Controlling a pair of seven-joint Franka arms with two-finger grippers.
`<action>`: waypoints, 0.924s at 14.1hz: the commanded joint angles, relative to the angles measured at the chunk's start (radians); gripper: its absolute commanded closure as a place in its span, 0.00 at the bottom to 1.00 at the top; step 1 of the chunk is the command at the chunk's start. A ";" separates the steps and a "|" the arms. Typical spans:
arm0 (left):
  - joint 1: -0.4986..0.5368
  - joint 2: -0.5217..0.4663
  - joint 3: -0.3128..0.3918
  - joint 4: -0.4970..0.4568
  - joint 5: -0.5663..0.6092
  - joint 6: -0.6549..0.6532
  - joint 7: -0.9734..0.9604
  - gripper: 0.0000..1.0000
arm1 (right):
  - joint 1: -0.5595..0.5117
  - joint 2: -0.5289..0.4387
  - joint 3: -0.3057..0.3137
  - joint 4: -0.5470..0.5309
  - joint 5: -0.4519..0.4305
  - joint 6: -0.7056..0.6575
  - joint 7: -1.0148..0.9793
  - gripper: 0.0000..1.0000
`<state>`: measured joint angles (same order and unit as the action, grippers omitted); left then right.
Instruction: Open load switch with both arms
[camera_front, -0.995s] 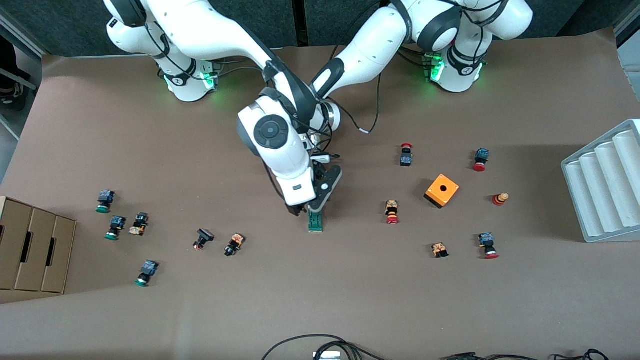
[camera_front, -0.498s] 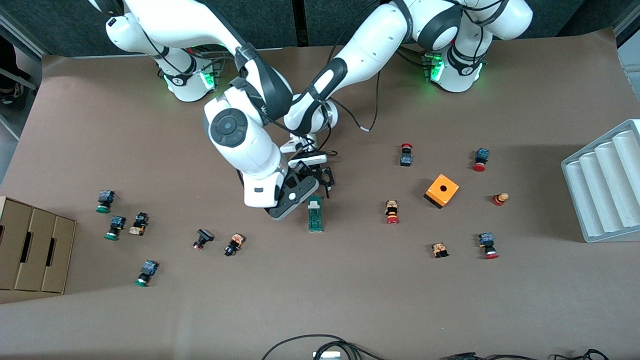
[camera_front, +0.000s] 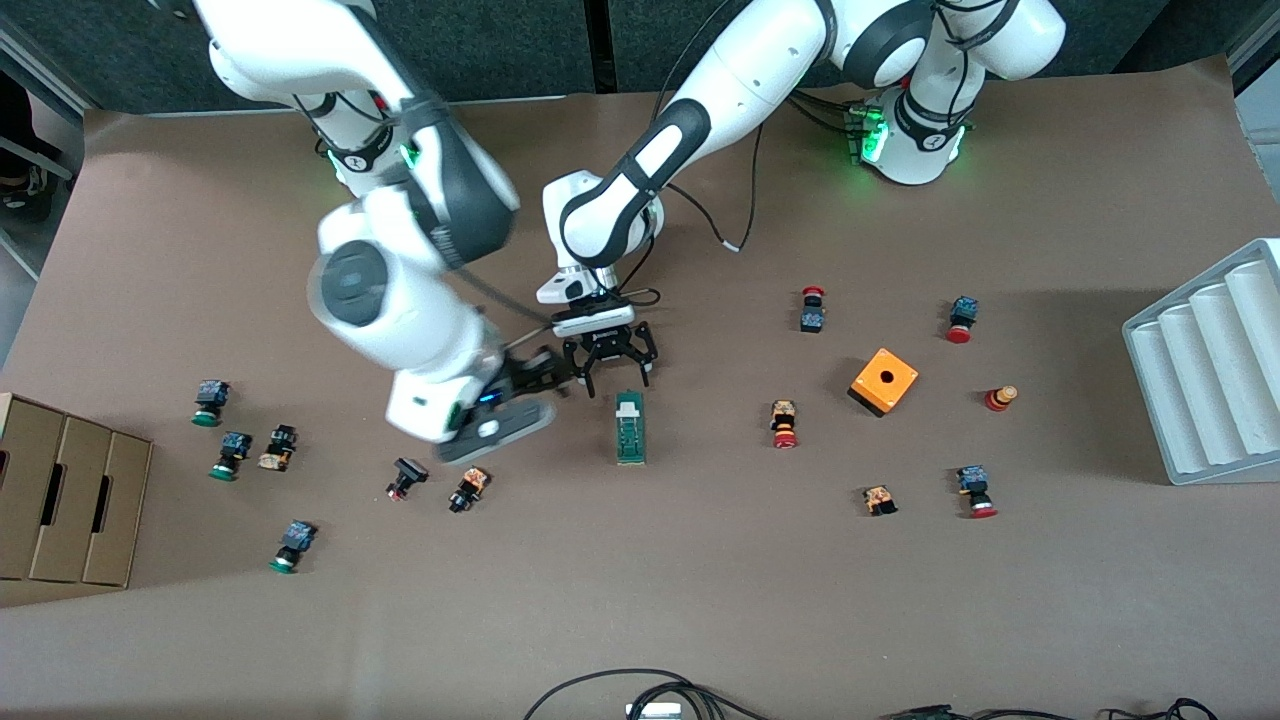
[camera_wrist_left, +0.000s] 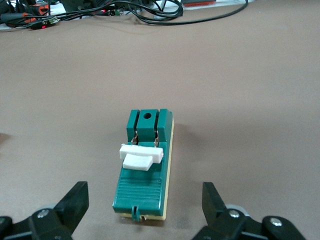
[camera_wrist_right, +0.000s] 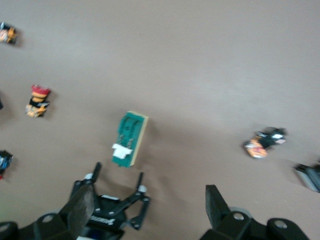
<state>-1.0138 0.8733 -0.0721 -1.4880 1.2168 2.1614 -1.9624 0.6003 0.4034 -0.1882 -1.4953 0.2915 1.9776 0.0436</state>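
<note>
Front view has the slim green plastic load switch with its white sliding piece (camera_front: 629, 427) lying flat on the brown paper-covered table (camera_front: 700, 600), roughly mid-table; the left gripper (camera_front: 609, 371) sits low at its farther end, black fingers spread wide with nothing between them; the right gripper (camera_front: 497, 424) is off to the right arm's side of the switch, over bare paper near a small orange-and-black push-button (camera_front: 468, 488), also spread and empty.

Left wrist view shows the white slider (camera_wrist_left: 141, 156) as a little raised crossbar across the ribbed green housing, on a cream base; hard, smooth plastic, so I'd guess it's slippery and light.

My take: one gripper should pin the body by its long sides first, otherwise the whole block probably just skates on the paper; the other then catches the slider squarely on its flat face, not a corner.
</note>
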 joint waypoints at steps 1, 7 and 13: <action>0.000 -0.037 0.002 -0.015 -0.055 -0.006 0.132 0.00 | -0.075 -0.037 0.007 -0.014 0.018 -0.048 0.010 0.00; 0.006 -0.092 0.008 -0.015 -0.181 -0.057 0.520 0.00 | -0.272 -0.028 0.003 0.009 -0.153 -0.138 0.007 0.00; 0.076 -0.180 0.006 -0.020 -0.301 -0.072 0.820 0.00 | -0.451 -0.063 0.004 0.009 -0.169 -0.198 -0.034 0.00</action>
<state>-0.9690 0.7487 -0.0607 -1.4867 0.9669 2.1018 -1.2476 0.1841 0.3698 -0.1960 -1.4924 0.1388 1.8309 0.0267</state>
